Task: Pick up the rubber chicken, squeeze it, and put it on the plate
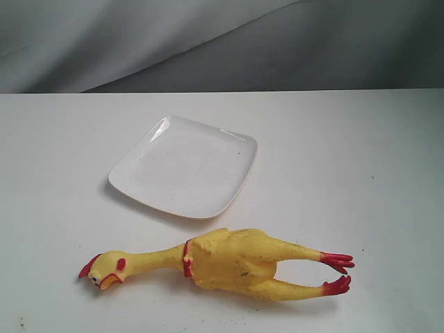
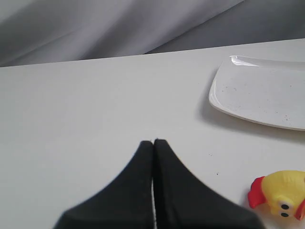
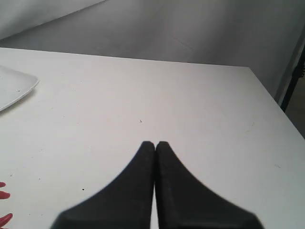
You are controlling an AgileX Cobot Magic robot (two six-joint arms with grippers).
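The yellow rubber chicken [image 1: 229,263] lies flat on the white table near the front, head to the left, red feet to the right. Behind it sits the white square plate [image 1: 184,166], with nothing on it. Neither gripper shows in the exterior view. In the left wrist view my left gripper [image 2: 153,141] is shut on nothing, with the chicken's head [image 2: 281,194] and the plate [image 2: 262,93] off to one side. My right gripper [image 3: 155,143] is shut and holds nothing; the chicken's red toes [image 3: 4,210] and a corner of the plate [image 3: 14,86] show at the frame edge.
A grey cloth backdrop [image 1: 222,41] hangs behind the table's far edge. In the right wrist view the table's side edge [image 3: 267,88] shows, with a dark stand [image 3: 295,71] beyond it.
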